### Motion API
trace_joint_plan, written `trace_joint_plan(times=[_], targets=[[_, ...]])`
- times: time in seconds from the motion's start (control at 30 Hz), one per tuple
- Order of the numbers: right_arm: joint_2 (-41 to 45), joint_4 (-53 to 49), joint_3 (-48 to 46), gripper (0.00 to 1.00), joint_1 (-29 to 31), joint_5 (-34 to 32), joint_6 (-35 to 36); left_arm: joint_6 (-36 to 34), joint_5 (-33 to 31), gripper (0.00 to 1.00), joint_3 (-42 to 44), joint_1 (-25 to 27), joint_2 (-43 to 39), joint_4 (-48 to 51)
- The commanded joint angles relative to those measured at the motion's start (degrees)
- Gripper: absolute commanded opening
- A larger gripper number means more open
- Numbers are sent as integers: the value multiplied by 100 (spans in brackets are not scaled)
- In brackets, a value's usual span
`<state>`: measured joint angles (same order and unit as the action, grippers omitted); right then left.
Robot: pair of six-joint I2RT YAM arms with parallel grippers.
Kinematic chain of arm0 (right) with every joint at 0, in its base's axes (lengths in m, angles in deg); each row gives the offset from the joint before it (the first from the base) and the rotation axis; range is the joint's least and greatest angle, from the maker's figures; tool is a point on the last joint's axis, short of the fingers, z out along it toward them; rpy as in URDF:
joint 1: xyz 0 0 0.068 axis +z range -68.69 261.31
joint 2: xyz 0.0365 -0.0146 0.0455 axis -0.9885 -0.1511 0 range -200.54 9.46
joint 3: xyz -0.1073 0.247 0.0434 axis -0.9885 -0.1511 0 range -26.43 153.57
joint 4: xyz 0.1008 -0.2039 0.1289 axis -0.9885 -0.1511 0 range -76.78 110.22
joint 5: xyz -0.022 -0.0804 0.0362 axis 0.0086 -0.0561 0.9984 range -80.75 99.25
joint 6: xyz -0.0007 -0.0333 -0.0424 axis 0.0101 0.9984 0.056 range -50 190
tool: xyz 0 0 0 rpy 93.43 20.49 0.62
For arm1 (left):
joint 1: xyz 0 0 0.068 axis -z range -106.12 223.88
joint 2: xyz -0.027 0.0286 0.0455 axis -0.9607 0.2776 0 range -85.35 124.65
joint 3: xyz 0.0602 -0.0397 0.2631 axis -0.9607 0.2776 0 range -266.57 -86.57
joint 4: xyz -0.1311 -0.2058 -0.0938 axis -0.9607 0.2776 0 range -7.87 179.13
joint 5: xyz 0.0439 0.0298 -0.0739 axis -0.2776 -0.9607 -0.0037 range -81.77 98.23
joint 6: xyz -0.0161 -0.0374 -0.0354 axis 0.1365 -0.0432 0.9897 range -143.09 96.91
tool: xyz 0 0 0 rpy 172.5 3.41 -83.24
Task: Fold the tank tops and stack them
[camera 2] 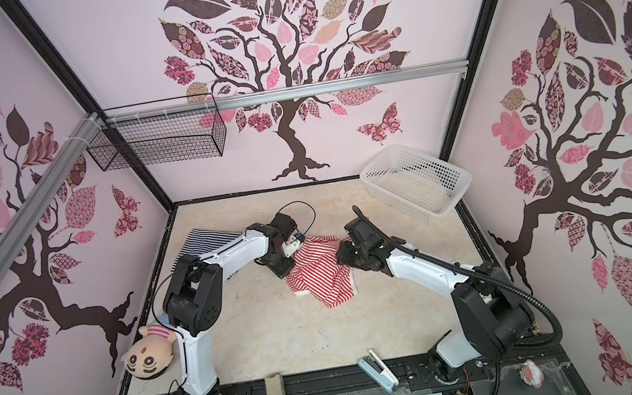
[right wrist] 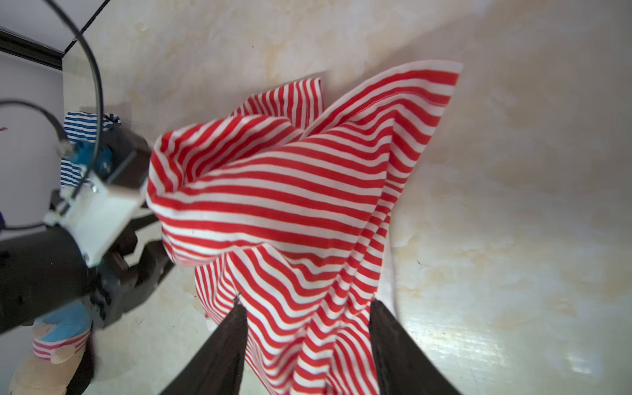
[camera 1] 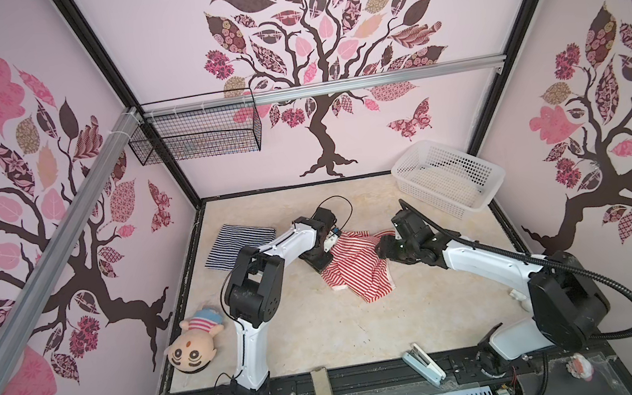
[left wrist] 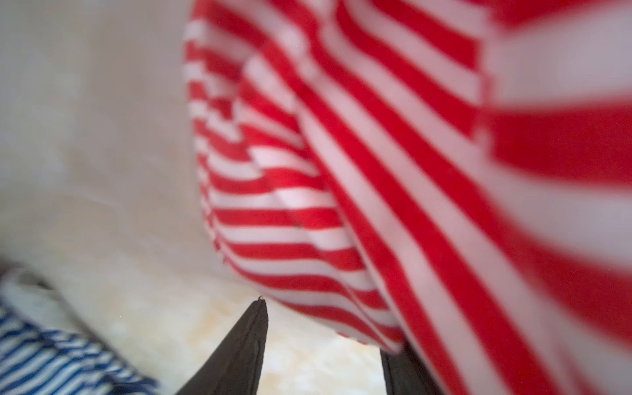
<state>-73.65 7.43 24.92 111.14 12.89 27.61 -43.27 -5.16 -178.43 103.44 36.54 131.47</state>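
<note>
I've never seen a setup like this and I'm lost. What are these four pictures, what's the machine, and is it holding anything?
These are two robot arms fixed at the near edge of a table, each ending in a two-fingered gripper. Two pictures look down on the whole scene from overhead; the two close-ups come from cameras on the arms' wrists. On the table lie a crumpled red-and-white tank top in the middle, a navy-and-white tank top folded flat far left, a plush doll and a white basket. Nothing is held: the left gripper and right gripper both stand open at the red-and-white tank top, with cloth lying loose between the right one's fingers.
</note>
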Motion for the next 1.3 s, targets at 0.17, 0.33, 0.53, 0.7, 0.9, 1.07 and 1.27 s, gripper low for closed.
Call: trace_joint_plan(times=[0.17,0.33,0.53,0.7,0.9,1.07,1.27], targets=[[40,-127,-146,60,-153,-428,140,494,-33,56,-1387,-726,12,-184],[-259,186,-238,59,-579,-107,298,439,1046,56,338,-286,-1415,-584],[-1121,526,232,60,-767,599,447,439,1513,58,1695,349,-2361,-833],[-1748,694,635,61,-767,839,418,511,1328,59,1876,392,-2202,-920],[-1928,709,941,44,-773,811,452,440,974,60,1732,392,-1642,-885],[-1503,383,1184,0,-764,827,604,465,365,59,1531,384,-1177,-795],[8,-319,1448,0,-743,907,623,407,-134,59,1562,220,-1308,-971]])
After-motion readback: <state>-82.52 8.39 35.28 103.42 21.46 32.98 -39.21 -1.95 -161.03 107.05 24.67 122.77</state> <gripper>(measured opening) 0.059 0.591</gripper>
